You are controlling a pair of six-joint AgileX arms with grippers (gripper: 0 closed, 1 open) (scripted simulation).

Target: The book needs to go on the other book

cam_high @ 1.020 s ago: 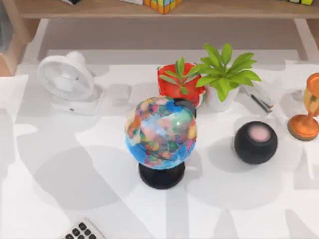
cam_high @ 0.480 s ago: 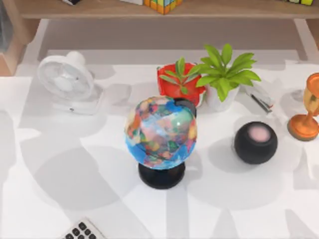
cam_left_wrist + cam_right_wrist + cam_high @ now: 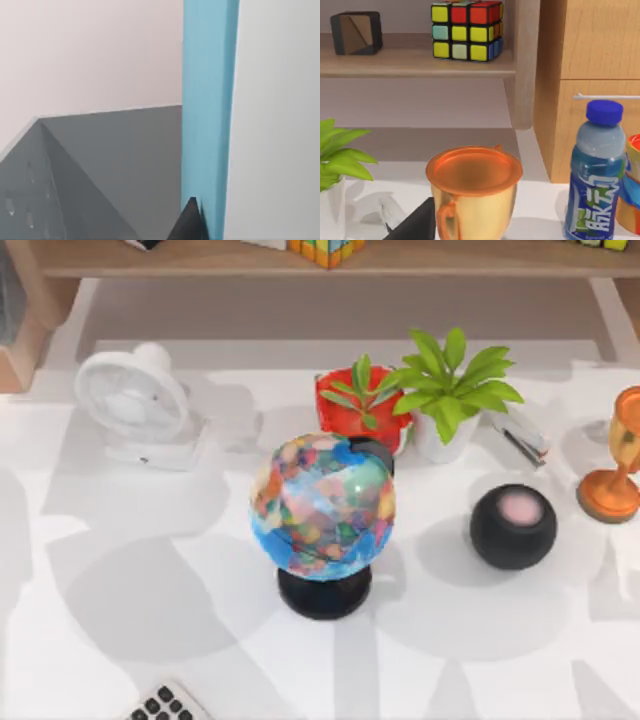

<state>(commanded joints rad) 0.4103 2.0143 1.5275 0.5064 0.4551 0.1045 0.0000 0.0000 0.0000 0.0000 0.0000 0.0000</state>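
Neither book is in view in the top view or the wrist views. A dark part of my left gripper (image 3: 192,222) sits at the edge of the left wrist view, against an upright light-blue strip (image 3: 207,110); I cannot tell what that strip is. A dark part of my right gripper (image 3: 415,222) shows in the right wrist view, close beside an orange cup (image 3: 474,185).
On the white table stand a colourful globe (image 3: 322,505), a white fan (image 3: 132,395), a red-potted plant (image 3: 358,405), a white-potted plant (image 3: 450,390), a black round speaker (image 3: 513,526), the orange cup (image 3: 618,460) and a calculator (image 3: 165,705). A shelf holds a Rubik's cube (image 3: 466,30); a blue bottle (image 3: 594,175) stands nearby.
Shadows on the table's left side have drifted slightly. The objects on the table have not moved.
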